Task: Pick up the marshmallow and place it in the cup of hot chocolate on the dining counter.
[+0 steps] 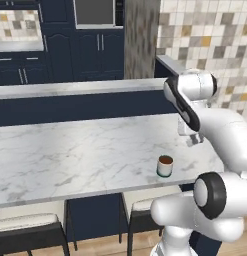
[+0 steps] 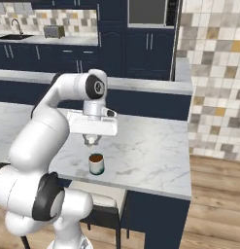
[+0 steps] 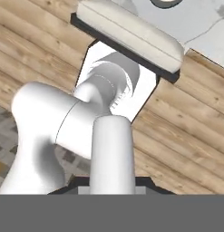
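counter (image 1: 70,150): marble top spanning the scene, stool (image 1: 25,225) tucked under the near edge | cup (image 2: 96,164): upright near the counter's near edge, dark liquid inside | gripper (image 2: 92,141): hung high above the counter, well off to the side of the cup; finger spread cannot be told | marshmallow: cannot be made out

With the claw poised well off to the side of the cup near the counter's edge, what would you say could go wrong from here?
1. The cup stands close to the front edge of the counter; a low pass by the claw could knock it over and spill the dark drink, or push it off above the stool.
2. I cannot tell whether the claw holds the marshmallow; if it holds nothing, opening here puts nothing in the cup.
3. The claw looks well off to the side of the cup, so a drop here would miss.
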